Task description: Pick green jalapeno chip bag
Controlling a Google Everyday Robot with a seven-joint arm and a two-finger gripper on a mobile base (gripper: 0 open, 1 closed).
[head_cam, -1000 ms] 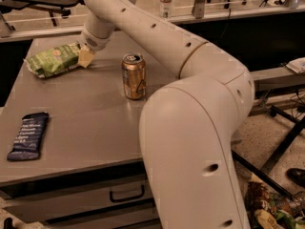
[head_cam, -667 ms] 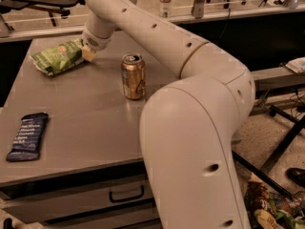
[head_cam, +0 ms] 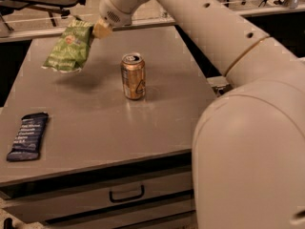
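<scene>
The green jalapeno chip bag (head_cam: pixel 67 46) is light green and crinkled, with a small round orange-red logo. It hangs in the air above the far left part of the grey table (head_cam: pixel 105 123), casting a shadow below. My gripper (head_cam: pixel 97 28) is at the bag's upper right corner and is shut on that corner, holding the bag up. The white arm reaches in from the right foreground and fills much of the view.
A gold soda can (head_cam: pixel 133 76) stands upright mid-table, right of the bag. A dark navy wrapped bar (head_cam: pixel 27 136) lies near the front left edge. A drawer with a handle (head_cam: pixel 126 194) sits below the tabletop. Office chairs stand behind.
The bag lay on the table with my gripper at its right end. Now the bag is lifted off the surface and hangs from my gripper.
</scene>
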